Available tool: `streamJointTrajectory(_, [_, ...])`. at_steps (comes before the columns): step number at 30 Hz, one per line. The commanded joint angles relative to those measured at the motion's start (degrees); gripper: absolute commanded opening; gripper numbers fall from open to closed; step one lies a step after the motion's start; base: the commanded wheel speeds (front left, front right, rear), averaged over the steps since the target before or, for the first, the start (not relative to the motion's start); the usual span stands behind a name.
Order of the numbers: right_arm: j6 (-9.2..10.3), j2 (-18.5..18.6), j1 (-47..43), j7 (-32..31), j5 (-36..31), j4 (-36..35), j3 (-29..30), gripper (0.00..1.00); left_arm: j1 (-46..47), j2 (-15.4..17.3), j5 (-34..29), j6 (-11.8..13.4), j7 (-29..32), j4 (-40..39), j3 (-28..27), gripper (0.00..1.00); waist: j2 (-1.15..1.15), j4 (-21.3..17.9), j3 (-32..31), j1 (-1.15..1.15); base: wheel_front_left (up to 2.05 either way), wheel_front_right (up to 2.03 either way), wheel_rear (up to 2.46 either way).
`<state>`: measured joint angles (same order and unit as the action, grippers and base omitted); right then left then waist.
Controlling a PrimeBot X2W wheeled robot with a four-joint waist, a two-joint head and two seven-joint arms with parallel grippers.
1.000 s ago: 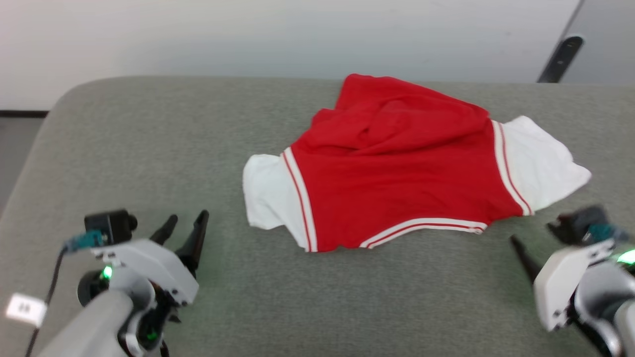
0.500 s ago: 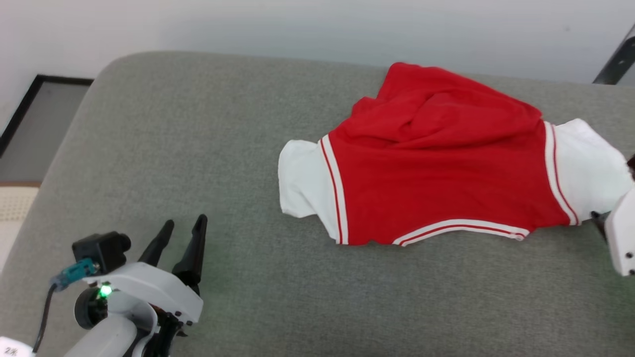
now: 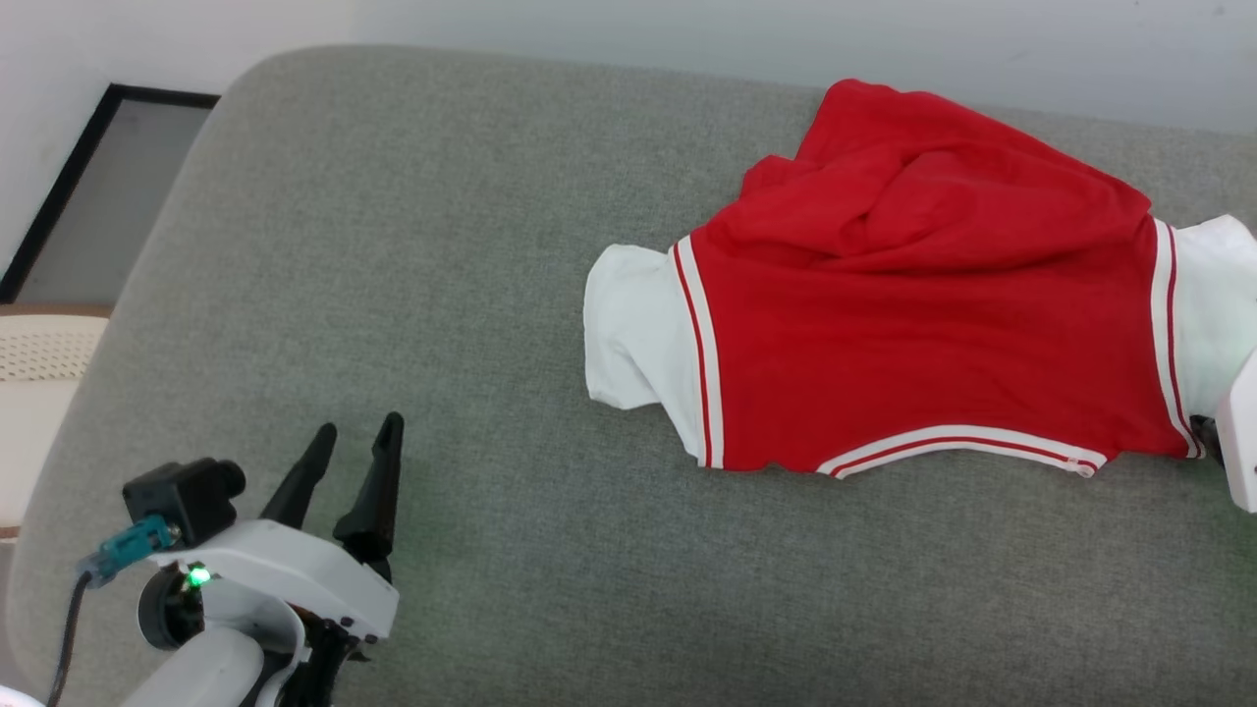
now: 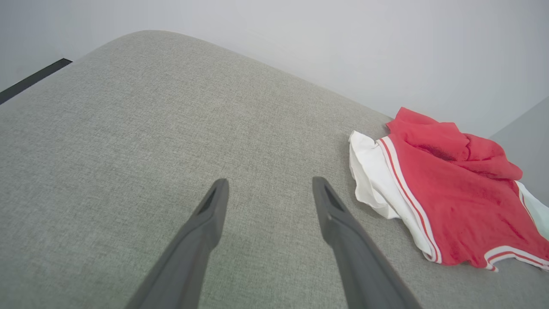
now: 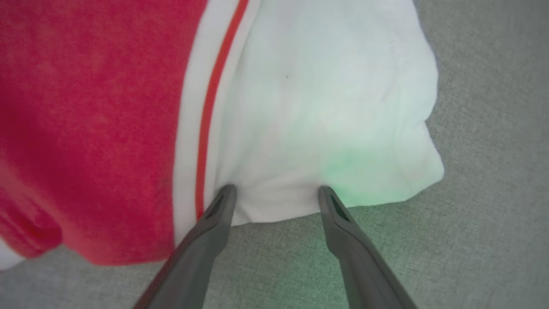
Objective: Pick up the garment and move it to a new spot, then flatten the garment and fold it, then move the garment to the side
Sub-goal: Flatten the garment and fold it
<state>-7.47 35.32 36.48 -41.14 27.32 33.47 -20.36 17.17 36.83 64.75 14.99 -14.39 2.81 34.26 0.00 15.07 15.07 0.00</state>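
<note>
Grey fabric-covered table [image 3: 412,245] with a rounded far-left corner, set against a pale wall [image 3: 687,29]. On its far right part, lying on the fabric: the garment [image 3: 933,373], red body rumpled into folds toward the wall and smoother toward the robot, a white sleeve out to each side, white bands striped in red along the sleeve seams and the near hem. Well apart from it, over bare table at the near left: left gripper [image 3: 359,424], jaws spread wide, holding nothing, fingers pointing toward the wall. At the sleeve [image 5: 326,107] on the robot's right: right gripper [image 5: 277,188], jaws likewise wide apart and gripping nothing, both fingertips [image 5: 225,199] at the sleeve's near edge, one just beside the striped band [image 5: 206,120], white cloth between them. Cannot tell whether touching the cloth or just above it. Faint green glow [image 5: 343,167] on the sleeve by the other tip
</note>
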Motion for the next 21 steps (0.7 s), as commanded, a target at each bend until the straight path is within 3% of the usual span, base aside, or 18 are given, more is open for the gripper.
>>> streamJointTrajectory(1, [-0.04,-1.4,-1.6,-0.8,0.5,2.0,-2.0,1.0,-0.5,0.2,-0.1,0.2,-0.2,-0.4,-0.3,1.0,0.0,0.3,0.7,0.0,0.0,0.0,0.0])
streamJointTrajectory(8, [0.02,-0.8,-0.8,-1.4,1.2,5.7,-5.0,1.0,0.5,0.2,-0.6,0.0,-0.2,-1.3,-0.3,1.0,0.0,0.6,2.0,0.0,0.0,0.0,0.0])
streamJointTrajectory(9, [0.02,-0.8,-0.7,-1.1,1.2,6.1,-5.3,0.91,0.6,0.2,-0.6,0.0,-0.2,-1.3,-0.3,1.0,0.0,0.7,2.0,0.0,0.0,0.0,0.0])
streamJointTrajectory(11, [0.02,-0.8,-0.5,-0.8,1.0,6.7,-6.0,0.53,0.6,0.2,-0.6,-0.1,-0.1,-1.2,-0.2,1.0,0.0,0.7,2.0,0.0,0.0,0.0,0.0])
streamJointTrajectory(12, [0.02,-0.8,-0.4,-0.6,0.9,6.8,-6.6,0.42,0.6,0.2,-0.6,-0.1,-0.1,-1.2,-0.3,1.0,0.0,0.8,2.1,0.0,0.0,0.0,0.0])
streamJointTrajectory(13, [0.02,-0.8,-0.2,-0.4,1.0,7.0,-7.0,0.15,0.6,0.2,-0.5,-0.1,-0.1,-1.2,-0.3,1.0,0.0,0.7,2.1,0.0,0.0,0.0,0.0])
streamJointTrajectory(14, [0.02,-0.8,-0.2,-0.1,1.3,7.1,-7.5,0.0,0.6,0.2,-0.5,-0.1,-0.1,-1.3,-0.3,1.0,0.0,0.8,2.1,0.0,0.0,0.0,0.0])
streamJointTrajectory(21, [0.02,-0.4,1.2,1.5,1.0,8.8,-8.9,0.0,0.6,0.0,-0.5,-0.2,-0.1,-1.8,-0.2,1.0,0.0,0.5,1.9,0.0,0.0,0.0,0.0])
